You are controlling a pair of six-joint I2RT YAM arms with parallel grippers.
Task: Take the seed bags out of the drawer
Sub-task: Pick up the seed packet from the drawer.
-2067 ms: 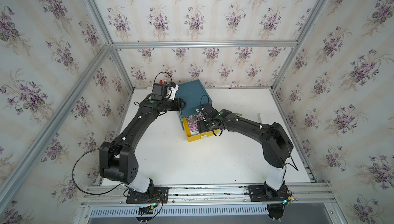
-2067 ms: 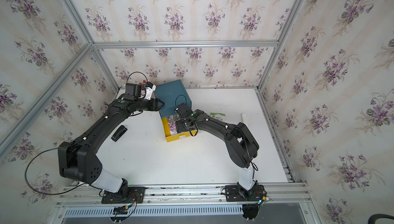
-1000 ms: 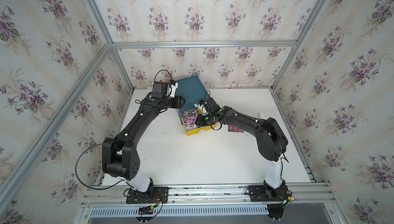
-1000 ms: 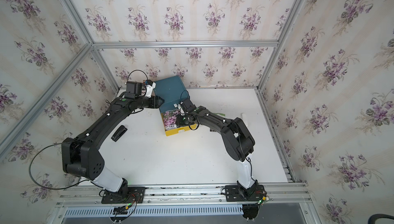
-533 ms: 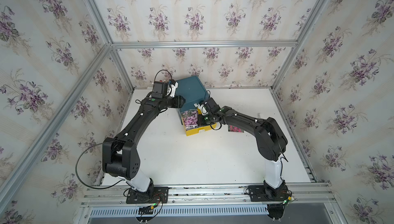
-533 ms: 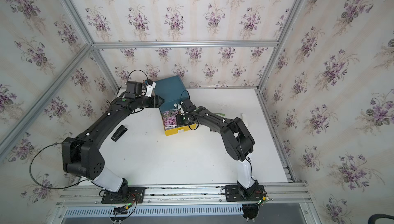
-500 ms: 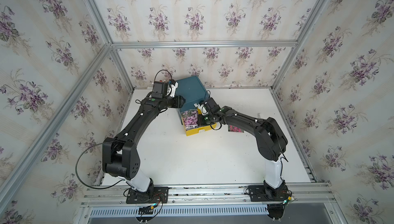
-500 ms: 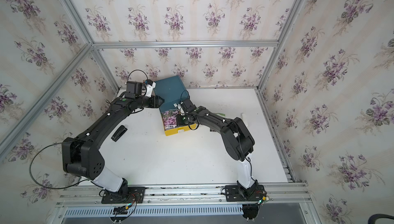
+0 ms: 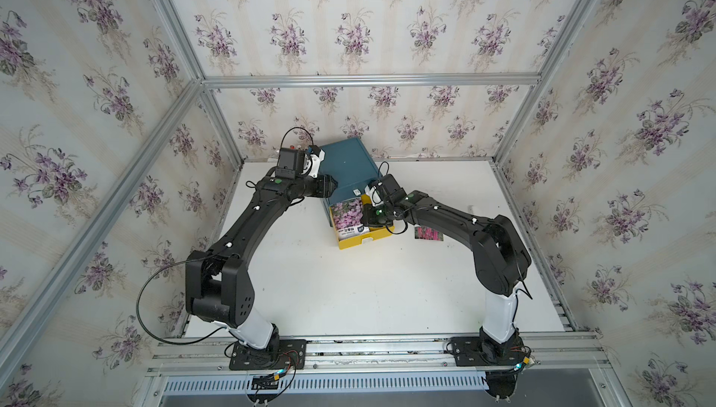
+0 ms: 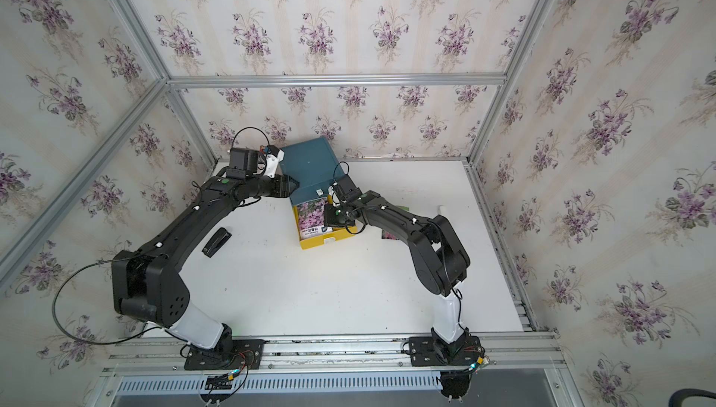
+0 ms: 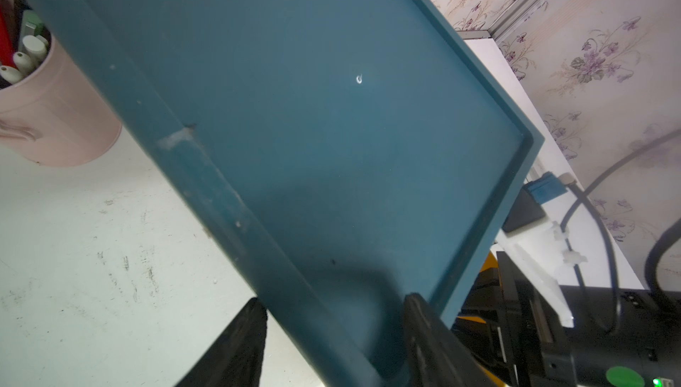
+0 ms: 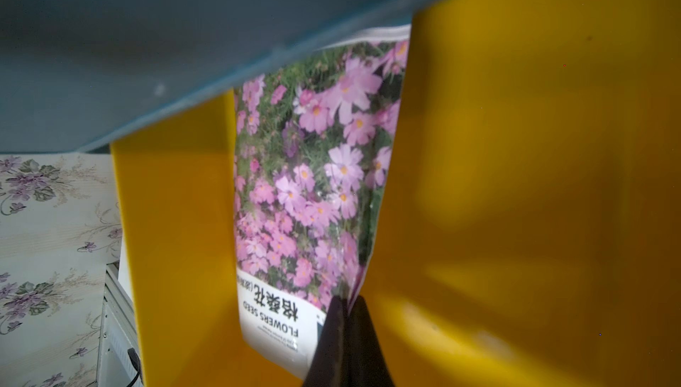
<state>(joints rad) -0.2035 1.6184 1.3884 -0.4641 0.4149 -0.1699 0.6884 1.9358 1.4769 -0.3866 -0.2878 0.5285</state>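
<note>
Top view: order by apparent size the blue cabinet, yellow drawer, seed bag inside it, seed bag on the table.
Largest to smallest:
blue cabinet
yellow drawer
seed bag in the drawer
seed bag on the table, partly behind the right arm

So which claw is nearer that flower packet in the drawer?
Right. The right gripper pinches the seed bag by its edge; the left gripper clamps the blue cabinet, apart from it.
</note>
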